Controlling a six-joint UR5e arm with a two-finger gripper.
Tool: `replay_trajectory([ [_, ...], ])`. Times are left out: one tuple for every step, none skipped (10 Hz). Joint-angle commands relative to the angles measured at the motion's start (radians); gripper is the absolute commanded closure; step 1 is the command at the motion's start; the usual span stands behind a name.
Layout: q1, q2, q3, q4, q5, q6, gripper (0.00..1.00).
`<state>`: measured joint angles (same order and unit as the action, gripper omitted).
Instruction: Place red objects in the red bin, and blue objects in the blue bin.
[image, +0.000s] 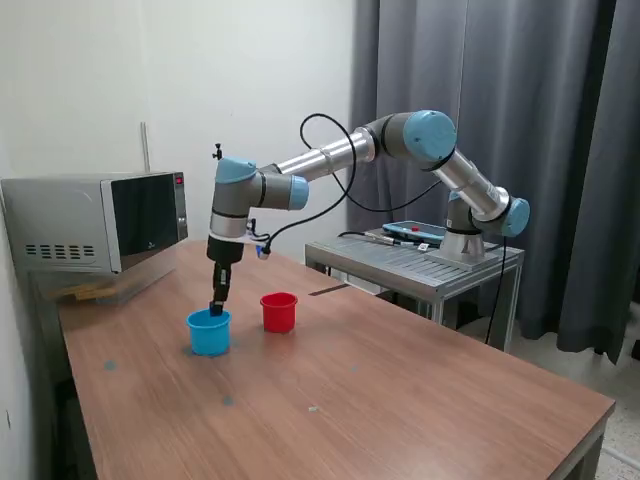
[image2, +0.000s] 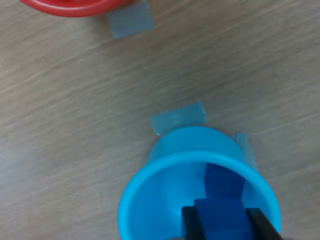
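Now dark-blue cube (image2: 220, 222) in tool (image2: 223, 225), over sky-blue cup (image2: 150, 200).

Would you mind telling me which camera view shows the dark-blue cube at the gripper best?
The wrist view: the dark-blue cube sits between the gripper fingers over the open mouth of the blue cup, with a second blue cube inside. The exterior view only shows the gripper tip at the cup's rim; the cube is not discernible.
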<state>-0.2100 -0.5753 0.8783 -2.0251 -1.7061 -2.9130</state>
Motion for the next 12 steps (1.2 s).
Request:
replay_trajectory([
  [0.0,0.0,-0.001,-0.003,-0.001,0.0,1.0],
  [0.0,0.002,-0.001,-0.003,-0.001,0.0,1.0],
  [0.0,0.0,0.001,-0.003,-0.001,0.0,1.0],
  [0.0,0.0,-0.001,-0.007,-0.001,0.0,1.0],
  [0.0,0.002,0.001,-0.009,-0.001,0.0,1.0],
  [0.0,0.0,0.001,-0.009,-0.003,0.0,1.0],
  [0.0,0.0,0.002,-0.009,-0.003,0.0,1.0],
  [-0.002,0.002,0.002,-0.009,-0.004,0.0,1.0],
  [-0.002,0.002,0.002,-0.009,-0.004,0.0,1.0],
  [-0.002,0.002,0.002,-0.009,-0.004,0.0,1.0],
  [-0.002,0.002,0.001,-0.009,-0.004,0.0,1.0],
  [0.0,0.002,0.001,-0.009,-0.006,0.001,0.0],
])
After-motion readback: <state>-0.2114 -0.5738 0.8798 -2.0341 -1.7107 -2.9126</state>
